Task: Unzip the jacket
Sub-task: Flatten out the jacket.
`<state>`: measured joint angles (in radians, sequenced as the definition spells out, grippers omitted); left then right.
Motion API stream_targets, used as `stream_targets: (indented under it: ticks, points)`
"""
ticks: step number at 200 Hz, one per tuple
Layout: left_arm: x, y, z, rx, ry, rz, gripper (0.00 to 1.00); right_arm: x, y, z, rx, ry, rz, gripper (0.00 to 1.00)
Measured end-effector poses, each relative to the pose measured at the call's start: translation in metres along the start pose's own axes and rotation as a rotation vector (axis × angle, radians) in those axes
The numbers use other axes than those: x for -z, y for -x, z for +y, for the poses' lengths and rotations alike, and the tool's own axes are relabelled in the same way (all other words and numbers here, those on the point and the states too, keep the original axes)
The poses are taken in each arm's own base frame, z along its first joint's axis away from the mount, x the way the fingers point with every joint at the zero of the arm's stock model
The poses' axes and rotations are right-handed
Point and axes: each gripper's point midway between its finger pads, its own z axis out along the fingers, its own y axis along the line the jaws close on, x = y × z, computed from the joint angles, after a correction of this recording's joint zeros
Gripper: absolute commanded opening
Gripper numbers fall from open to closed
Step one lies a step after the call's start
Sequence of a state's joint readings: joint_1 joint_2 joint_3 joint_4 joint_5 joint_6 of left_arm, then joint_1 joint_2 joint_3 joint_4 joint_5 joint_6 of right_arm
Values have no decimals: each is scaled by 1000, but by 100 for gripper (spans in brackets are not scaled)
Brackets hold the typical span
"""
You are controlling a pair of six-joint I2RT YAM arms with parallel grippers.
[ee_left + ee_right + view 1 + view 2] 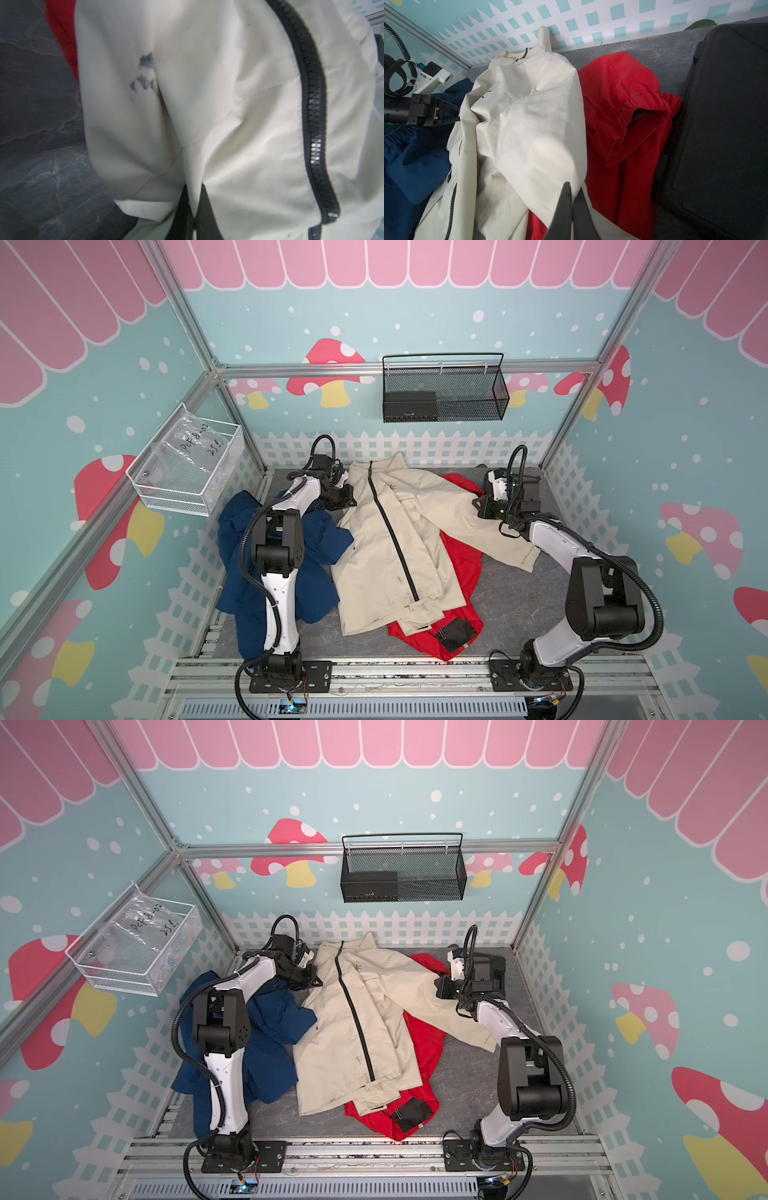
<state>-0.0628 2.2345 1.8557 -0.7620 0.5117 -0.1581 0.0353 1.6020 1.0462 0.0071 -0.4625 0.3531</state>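
- Left wrist view: the left gripper (193, 188) is clamped on a fold of the cream jacket (239, 124), beside its black zipper (314, 108), not on it.
- In both top views the jacket lies mid-table, collar far. It overlaps a red garment (461, 556), and a blue garment (328, 543) lies on its left. The zipper looks closed along its whole length.
- Right gripper (573, 187): jaws together at the cream sleeve; whether cloth is pinched I cannot tell.
- Risk: the zipper pull (526, 52) sits at the far collar, apart from both grippers. Tugging it with only shoulder cloth anchored could drag the whole jacket and bunch the zipper.
- The red garment underneath may slide too.
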Motion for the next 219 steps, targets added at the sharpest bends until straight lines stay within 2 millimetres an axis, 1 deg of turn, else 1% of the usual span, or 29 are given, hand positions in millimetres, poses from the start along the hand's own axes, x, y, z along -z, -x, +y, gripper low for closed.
stream_targets:
  ticks: [13, 20, 28, 41, 44, 46, 53, 60, 62, 70, 73, 80, 82, 83, 90, 101, 112, 127, 138, 150, 163, 194, 208, 219]
  points:
    - [11, 8, -8, 0, -5, -24, 0, 5, 4, 3, 6, 4, -12, 0]
    - [21, 15, -15, -7, -10, -47, 0, 8, 8, 6, 12, 7, -23, 0]
    - [36, 26, -26, -22, -18, -83, 0, 14, 14, 10, 18, 11, -40, 0]
    - [70, 46, -52, -58, -38, -165, 0, 26, 27, 19, 31, 20, -78, 0]
    - [83, 52, -60, -70, -44, -195, 0, 30, 30, 21, 33, 21, -87, 0]
    - [87, 54, -64, -76, -47, -206, 0, 32, 33, 23, 34, 23, -95, 0]
    - [112, 65, -83, -102, -61, -264, 0, 41, 44, 29, 45, 28, -127, 0]
    - [143, 76, -106, -138, -79, -336, 0, 52, 56, 35, 58, 31, -162, 0]
    - [149, 78, -110, -145, -82, -350, 0, 55, 59, 37, 62, 32, -171, 0]
    - [188, 86, -136, -186, -103, -435, 0, 70, 74, 46, 82, 34, -220, 0]
    - [200, 88, -143, -198, -110, -461, 0, 77, 80, 49, 90, 35, -242, 0]
    - [235, 91, -163, -231, -126, -536, 0, 92, 94, 57, 108, 35, -289, 0]
    - [242, 91, -166, -238, -128, -551, 0, 97, 97, 59, 114, 35, -304, 0]
    - [248, 91, -170, -245, -131, -565, 0, 98, 99, 60, 116, 34, -309, 0]
    - [279, 91, -185, -273, -142, -632, 0, 115, 112, 68, 134, 32, -361, 0]
    - [327, 85, -207, -319, -152, -738, 0, 139, 129, 79, 159, 29, -437, 0]
    - [365, 77, -222, -353, -158, -823, 0, 162, 144, 88, 181, 26, -505, 0]
    - [403, 68, -235, -385, -163, -909, 0, 184, 162, 95, 203, 17, -577, 0]
    - [420, 64, -238, -395, -164, -948, 0, 194, 172, 95, 211, 8, -611, 0]
    - [428, 63, -236, -397, -157, -967, 0, 199, 179, 91, 208, -8, -629, 0]
    - [427, 64, -232, -397, -145, -967, 0, 203, 183, 85, 199, -27, -638, 0]
    - [410, 62, -221, -399, -120, -926, 0, 211, 190, 74, 185, -60, -661, 0]
    - [411, 59, -219, -404, -110, -924, 0, 219, 195, 74, 189, -73, -686, 0]
    - [416, 54, -219, -411, -108, -927, 0, 228, 198, 75, 193, -79, -708, 0]
